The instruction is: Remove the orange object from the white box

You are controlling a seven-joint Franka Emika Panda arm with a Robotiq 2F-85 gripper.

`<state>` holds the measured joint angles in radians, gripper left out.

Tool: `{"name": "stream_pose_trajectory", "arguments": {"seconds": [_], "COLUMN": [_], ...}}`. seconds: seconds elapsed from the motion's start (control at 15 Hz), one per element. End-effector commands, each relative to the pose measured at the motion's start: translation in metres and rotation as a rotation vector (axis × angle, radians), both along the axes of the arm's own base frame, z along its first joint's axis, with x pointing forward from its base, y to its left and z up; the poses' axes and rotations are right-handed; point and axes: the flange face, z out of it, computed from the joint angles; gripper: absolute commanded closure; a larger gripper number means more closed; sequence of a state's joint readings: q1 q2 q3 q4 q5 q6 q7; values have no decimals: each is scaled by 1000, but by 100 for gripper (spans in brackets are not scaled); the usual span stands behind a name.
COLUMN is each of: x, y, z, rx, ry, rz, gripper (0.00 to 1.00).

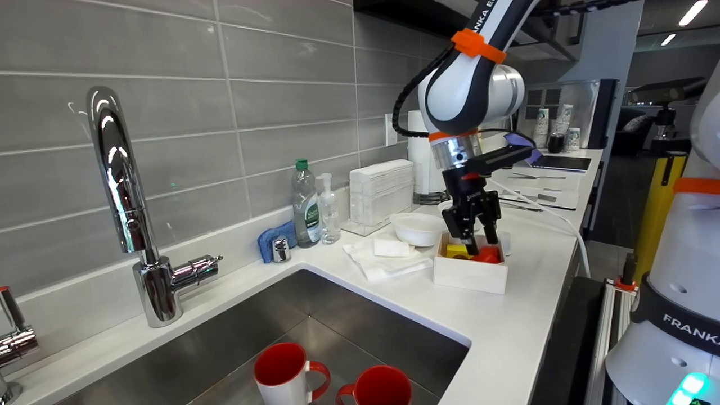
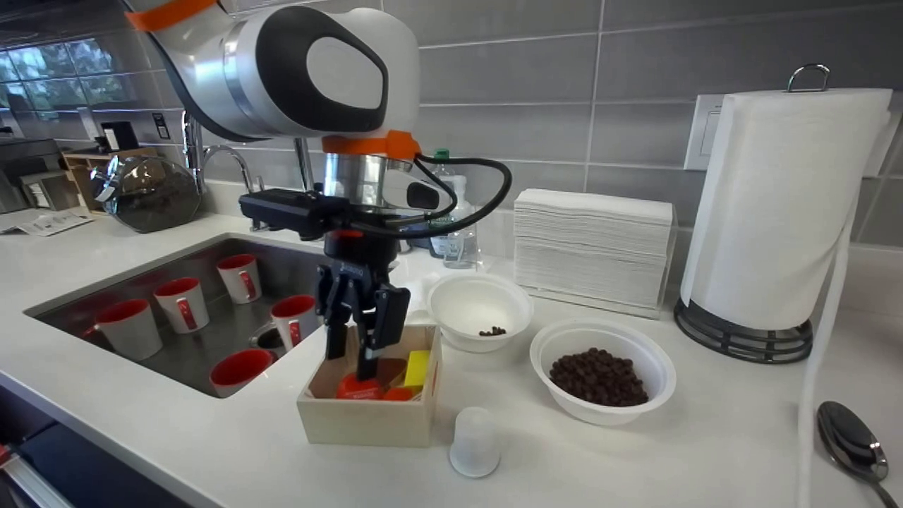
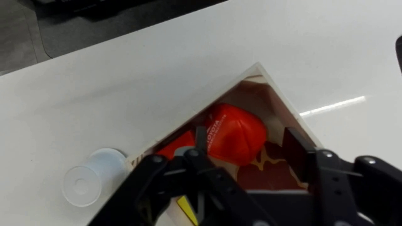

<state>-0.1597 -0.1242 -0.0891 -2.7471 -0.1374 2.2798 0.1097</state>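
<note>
End effector (image 1: 481,244) partly open — tips down at the opening of the white box (image 2: 367,425) on the bench (image 2: 578,466). Red-orange lettered piece (image 3: 237,135) sits in the box — shows between the fingers in wrist view, contact unclear. Second orange-red piece (image 2: 399,394) and yellow block (image 2: 417,368) also inside; can't tell which orange one the task means.

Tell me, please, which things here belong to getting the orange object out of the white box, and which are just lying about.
For the job:
gripper, open
white box
lettered red-orange object, likely the target
other red-orange piece, possibly meant instead

Just lying about:
yellow block
bowl of dark pieces
mugs
paper towel roll
spoon
</note>
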Motion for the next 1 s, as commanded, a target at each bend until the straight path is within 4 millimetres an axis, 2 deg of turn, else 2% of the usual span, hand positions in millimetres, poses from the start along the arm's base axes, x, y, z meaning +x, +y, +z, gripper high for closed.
{"name": "stream_pose_trajectory", "arguments": {"seconds": [0.0, 0.4, 0.93], "x": [3, 1, 1], "y": [3, 3, 2], "z": [1, -11, -26], "rx": [-26, -29, -15], "ry": [-8, 13, 11], "rz": [16, 21, 8], "gripper": [43, 36, 39]}}
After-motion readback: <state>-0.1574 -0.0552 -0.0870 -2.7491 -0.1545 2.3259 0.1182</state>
